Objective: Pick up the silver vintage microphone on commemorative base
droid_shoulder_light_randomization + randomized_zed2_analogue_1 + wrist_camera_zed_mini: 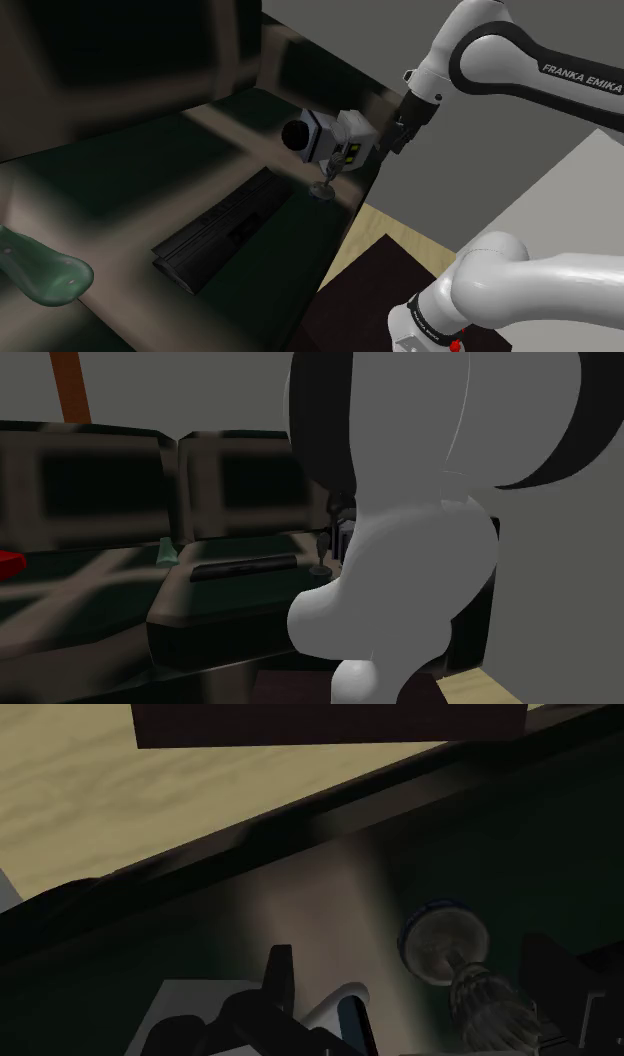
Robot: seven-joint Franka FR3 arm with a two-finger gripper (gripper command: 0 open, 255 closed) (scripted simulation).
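Observation:
The silver microphone (322, 186) stands upright on its round base near the edge of a dark cushioned seat (200, 160). My black gripper (329, 165) hangs above and to one side of it. In the wrist view the mic's ribbed head (490, 1007) and round base (445, 939) lie between my open fingers. The head sits closer to one finger (555, 989) than to the other finger (280, 979), and that far finger does not touch it. In the second exterior view the microphone (320, 552) stands just beside the big white arm link (400, 552).
A long flat black object (225, 235) lies on the seat next to the microphone. A green glassy piece (40, 270) sits farther along the seat. The seat's edge (300, 834) drops to a wooden floor (120, 794) with a dark rug (375, 290). Dark back cushions (100, 482) rise behind.

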